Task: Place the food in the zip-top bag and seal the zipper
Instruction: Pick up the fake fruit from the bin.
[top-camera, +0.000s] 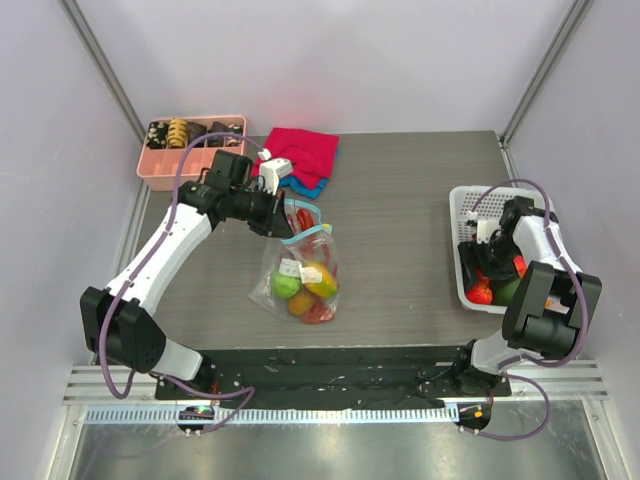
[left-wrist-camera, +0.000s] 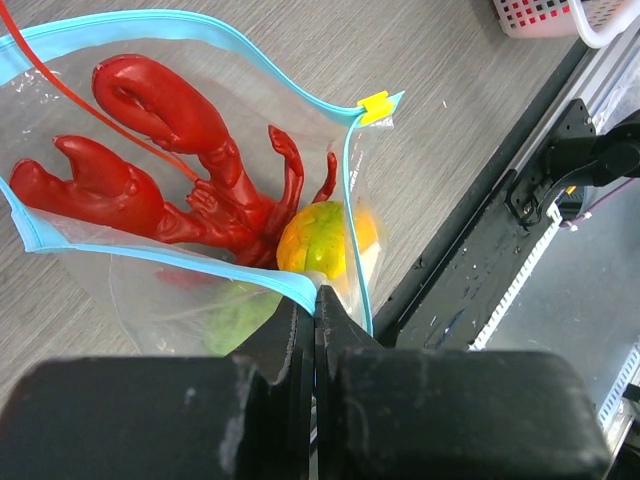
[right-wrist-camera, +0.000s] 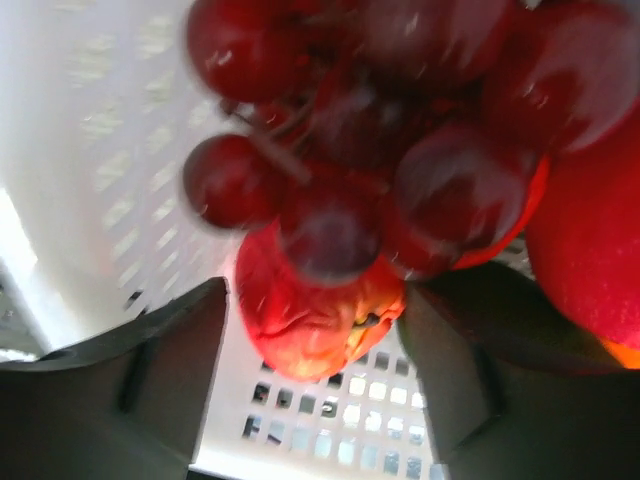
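The clear zip-top bag (top-camera: 300, 268) lies mid-table with green, yellow, orange and red food (top-camera: 306, 284) inside. In the left wrist view a red lobster (left-wrist-camera: 170, 165) and a yellow-green fruit (left-wrist-camera: 316, 240) show through its open mouth. My left gripper (left-wrist-camera: 318, 300) is shut on the teal zipper (left-wrist-camera: 180, 262) at the bag's upper edge (top-camera: 285, 222). My right gripper (top-camera: 487, 268) is down in the white basket, open, with a red fruit (right-wrist-camera: 320, 320) between its fingers (right-wrist-camera: 170, 370). A bunch of dark red grapes (right-wrist-camera: 380, 130) lies just beyond it.
The white mesh basket (top-camera: 456, 215) sits at the right edge and holds more red and green pieces (top-camera: 505, 290). A pink tray (top-camera: 190, 152) of small patterned pieces stands at the back left. Folded red (top-camera: 303, 148) and blue (top-camera: 306, 186) cloths lie behind the bag.
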